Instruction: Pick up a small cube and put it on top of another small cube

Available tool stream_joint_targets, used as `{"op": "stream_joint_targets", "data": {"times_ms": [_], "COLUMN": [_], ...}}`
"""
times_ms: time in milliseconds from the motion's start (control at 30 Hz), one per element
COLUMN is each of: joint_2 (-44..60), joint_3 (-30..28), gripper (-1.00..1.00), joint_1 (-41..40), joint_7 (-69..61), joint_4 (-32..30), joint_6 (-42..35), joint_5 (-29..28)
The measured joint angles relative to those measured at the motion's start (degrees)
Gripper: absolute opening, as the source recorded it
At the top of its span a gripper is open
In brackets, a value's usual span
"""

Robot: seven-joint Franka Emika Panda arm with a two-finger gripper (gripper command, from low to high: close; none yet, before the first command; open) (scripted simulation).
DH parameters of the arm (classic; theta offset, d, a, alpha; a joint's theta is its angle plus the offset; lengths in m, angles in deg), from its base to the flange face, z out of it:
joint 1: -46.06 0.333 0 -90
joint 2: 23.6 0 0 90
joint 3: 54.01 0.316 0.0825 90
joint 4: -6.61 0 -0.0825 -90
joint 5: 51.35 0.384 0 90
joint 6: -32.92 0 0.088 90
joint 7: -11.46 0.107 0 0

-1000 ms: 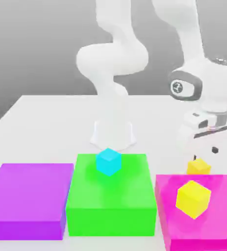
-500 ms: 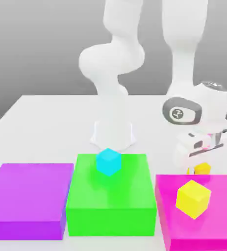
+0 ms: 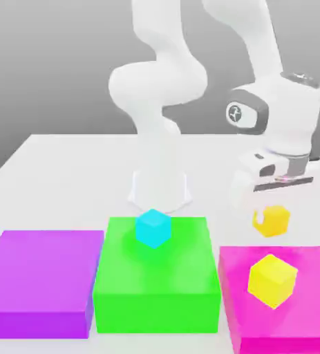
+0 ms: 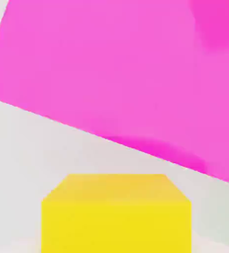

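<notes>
White two-finger pincer (image 3: 270,216) clamped on golden-yellow plain-faced cube (image 3: 274,221), cube clear of the white surface (image 3: 66,183), bright lemon-yellow cube (image 3: 273,281) resting on magenta block (image 3: 307,259)

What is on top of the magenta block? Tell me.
On the magenta block sits a bright yellow cube, tilted in view. Whatever lies directly beneath that cube is covered and cannot be seen.

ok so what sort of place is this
Looks like a simulated robotics test scene rather than a real room: a white robot arm over a plain pale tabletop, flat-coloured blocks in purple, green and magenta, and a bare grey backdrop.
</notes>
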Motion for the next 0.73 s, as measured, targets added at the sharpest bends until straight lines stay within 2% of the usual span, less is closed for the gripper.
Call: {"op": "stream_joint_targets", "data": {"times_ms": [433,633,667,733], "joint_2": [-26.37,-18.36,-17.45,-17.45], "joint_3": [-18.54,-19.79,-19.79,-19.79], "gripper": [-1.00,-1.00,1.00,1.00], "joint_1": [-19.56,-21.04,-21.10,-21.10], "joint_7": [-10.97,-11.78,-11.80,-11.80], "joint_4": [-2.54,-6.25,-6.59,-6.59], "joint_6": [-23.61,-11.85,-10.61,-10.60], "joint_5": [-2.79,-3.15,-3.17,-3.17]}}
